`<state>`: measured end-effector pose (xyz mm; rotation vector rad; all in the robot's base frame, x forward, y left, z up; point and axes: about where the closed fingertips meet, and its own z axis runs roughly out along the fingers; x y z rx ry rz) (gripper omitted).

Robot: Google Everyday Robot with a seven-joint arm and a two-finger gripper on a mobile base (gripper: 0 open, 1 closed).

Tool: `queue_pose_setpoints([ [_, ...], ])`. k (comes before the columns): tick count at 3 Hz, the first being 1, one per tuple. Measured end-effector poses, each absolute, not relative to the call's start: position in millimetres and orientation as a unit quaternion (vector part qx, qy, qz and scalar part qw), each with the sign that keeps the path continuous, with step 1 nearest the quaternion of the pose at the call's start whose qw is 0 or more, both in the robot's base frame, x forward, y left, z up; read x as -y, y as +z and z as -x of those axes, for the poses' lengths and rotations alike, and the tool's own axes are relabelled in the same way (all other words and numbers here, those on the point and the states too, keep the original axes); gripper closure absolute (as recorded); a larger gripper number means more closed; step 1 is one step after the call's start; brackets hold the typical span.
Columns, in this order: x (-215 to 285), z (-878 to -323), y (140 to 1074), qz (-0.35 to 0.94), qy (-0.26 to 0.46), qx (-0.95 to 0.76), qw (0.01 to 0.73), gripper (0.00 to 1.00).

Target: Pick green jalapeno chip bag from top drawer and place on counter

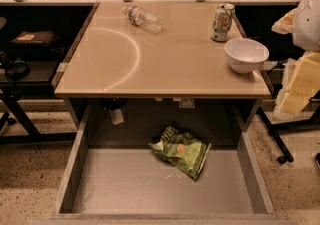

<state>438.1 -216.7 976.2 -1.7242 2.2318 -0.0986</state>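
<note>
The green jalapeno chip bag [181, 150] lies flat and crumpled on the grey floor of the open top drawer [120, 184], near its back, right of the middle. The counter [150, 64] is the glossy beige tabletop above the drawer, with a faint curved light arc on its left half. My gripper [299, 83] shows as pale yellow and white parts at the right edge of the view, beside the counter's right end. It is well above and to the right of the bag and holds nothing that I can see.
On the counter stand a white bowl [245, 54] at the right edge and a green-and-white soda can [222, 22] behind it. A clear water bottle [142, 17] lies at the back. Dark chairs and desk legs flank the table on the speckled floor.
</note>
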Motion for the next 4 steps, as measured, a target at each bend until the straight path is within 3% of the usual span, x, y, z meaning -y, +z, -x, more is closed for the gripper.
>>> queue_pose_setpoints([
  [2,212,-426,956,0.606,-0.025,-0.777,0.168,0.00],
  [4,186,-399,855,0.624,0.024,-0.755,0.201,0.00],
])
